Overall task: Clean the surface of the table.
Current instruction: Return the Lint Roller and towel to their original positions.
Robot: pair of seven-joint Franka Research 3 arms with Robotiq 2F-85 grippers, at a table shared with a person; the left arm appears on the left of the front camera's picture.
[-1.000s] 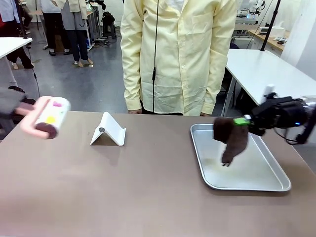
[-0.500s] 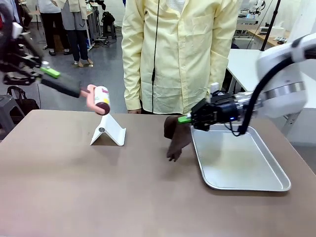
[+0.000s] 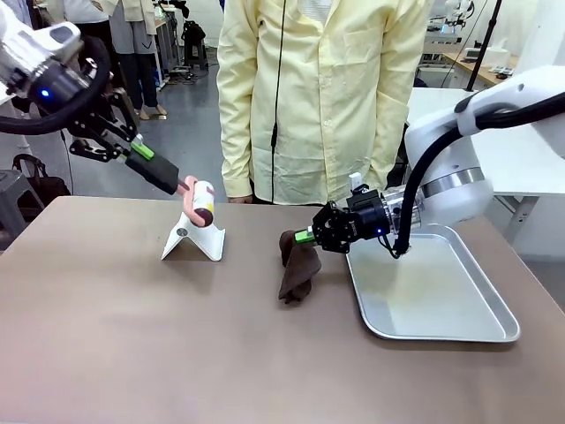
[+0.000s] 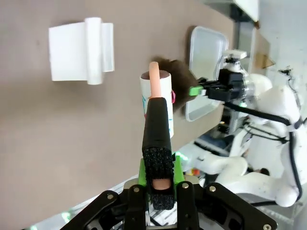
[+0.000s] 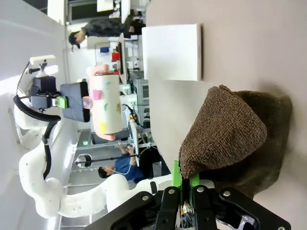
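The taupe-brown table (image 3: 177, 336) spreads across the front view. My right gripper (image 3: 307, 236) is shut on a brown cloth (image 3: 297, 269) whose lower end rests on the table just left of the steel tray (image 3: 441, 305); the cloth (image 5: 230, 129) bunches before the fingers in the right wrist view. My left gripper (image 3: 141, 150) is shut on the black handle of a lint roller (image 3: 201, 203), held just above a white folded stand (image 3: 194, 234). In the left wrist view the roller (image 4: 157, 108) points at the table (image 4: 72, 129).
A person in a pale yellow shirt (image 3: 318, 97) stands at the far edge, behind the middle. The white stand (image 4: 81, 50) sits back left. White-topped tables (image 3: 477, 132) stand behind on the right.
My right gripper carried the cloth left, off the tray and down to the table. My left gripper brought the lint roller in from the left edge to above the stand.
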